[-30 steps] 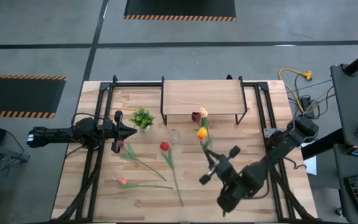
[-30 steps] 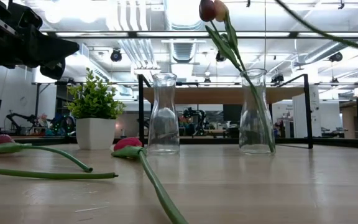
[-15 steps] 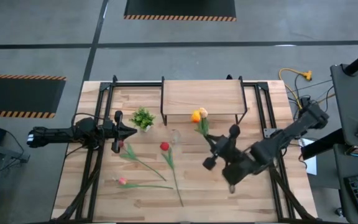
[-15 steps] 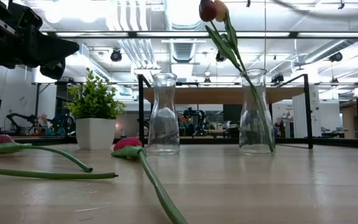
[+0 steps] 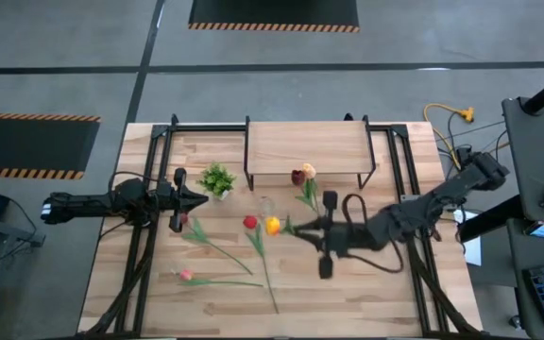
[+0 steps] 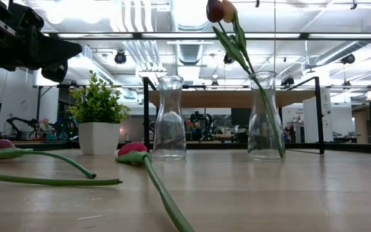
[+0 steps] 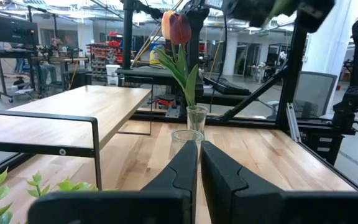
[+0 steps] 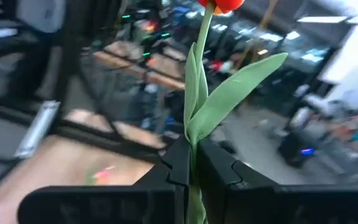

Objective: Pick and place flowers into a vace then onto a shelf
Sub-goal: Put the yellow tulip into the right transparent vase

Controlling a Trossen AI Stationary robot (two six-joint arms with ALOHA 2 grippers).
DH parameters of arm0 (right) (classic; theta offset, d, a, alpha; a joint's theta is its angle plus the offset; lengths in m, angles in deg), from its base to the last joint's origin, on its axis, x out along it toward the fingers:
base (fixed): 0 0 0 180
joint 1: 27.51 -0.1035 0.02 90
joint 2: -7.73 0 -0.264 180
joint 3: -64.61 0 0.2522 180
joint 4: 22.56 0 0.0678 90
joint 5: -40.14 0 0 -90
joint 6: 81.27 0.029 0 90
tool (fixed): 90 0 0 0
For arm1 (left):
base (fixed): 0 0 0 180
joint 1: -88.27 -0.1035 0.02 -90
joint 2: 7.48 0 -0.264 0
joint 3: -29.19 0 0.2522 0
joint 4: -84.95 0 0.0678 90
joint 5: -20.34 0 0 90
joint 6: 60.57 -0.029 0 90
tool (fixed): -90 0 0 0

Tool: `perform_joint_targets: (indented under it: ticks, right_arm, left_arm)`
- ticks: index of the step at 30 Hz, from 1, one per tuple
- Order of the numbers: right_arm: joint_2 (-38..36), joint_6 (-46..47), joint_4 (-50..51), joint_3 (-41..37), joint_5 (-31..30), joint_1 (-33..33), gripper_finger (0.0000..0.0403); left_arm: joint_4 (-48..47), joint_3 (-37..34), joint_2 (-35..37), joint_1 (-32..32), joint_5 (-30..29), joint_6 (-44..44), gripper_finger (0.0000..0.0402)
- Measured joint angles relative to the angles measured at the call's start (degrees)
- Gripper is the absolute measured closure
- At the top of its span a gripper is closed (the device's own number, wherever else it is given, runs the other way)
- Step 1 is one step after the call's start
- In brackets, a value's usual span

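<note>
Clearly a robotics lab or industrial workshop; bare concrete floor (image 5: 64, 57) marked with black-and-orange hazard-striped mats (image 5: 274, 13); exposed ceiling ducts (image 6: 134, 29) and strip lighting overhead; further workbenches (image 7: 67, 112), equipment racks and an office chair (image 7: 309, 93) beyond the table.

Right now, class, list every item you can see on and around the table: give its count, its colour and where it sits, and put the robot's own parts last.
Loose tulips: three, one red and two pink, lying on the table's left half.
Held tulip: one, yellow-orange head, gripped by its stem above the table's middle.
Tulips in vase: two, maroon and pale orange, in the glass vase before the shelf.
Empty vase: one, clear glass, near the potted plant.
Potted plant: one, green in a white pot, left of the shelf.
Shelf: one, light wood on black legs, at the table's back.
Table: one, light wood.
Left gripper: shut, empty, by the plant.
Right gripper: shut on the held tulip's stem.
</note>
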Motion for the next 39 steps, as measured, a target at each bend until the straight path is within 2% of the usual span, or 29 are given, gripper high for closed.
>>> perform_joint_targets:
  ticks: [7,13,22,26,39]
  right_arm:
    - [-0.28,-7.32,-27.23,-12.32,0.48,5.64,0.0390]
    - [-0.74,-9.89,-40.89,-19.60,2.14,7.08,0.0390]
    - [-0.68,-10.07,-50.04,-28.50,2.55,9.10,0.0390]
    - [-0.67,-8.38,-53.25,-30.99,8.59,10.86,0.0390]
    - [1.33,-5.35,-53.58,-36.59,9.77,12.73,0.0390]
  left_arm:
    - [0.00,0.00,0.00,0.00,0.02,0.00,0.0398]
    - [0.00,0.00,0.00,0.01,0.00,0.00,0.0398]
    - [0.00,0.00,0.00,0.01,0.00,0.00,0.0398]
    - [0.00,0.00,0.00,0.01,0.00,0.00,0.0398]
    - [0.02,0.00,0.00,-0.01,0.00,0.00,0.0398]
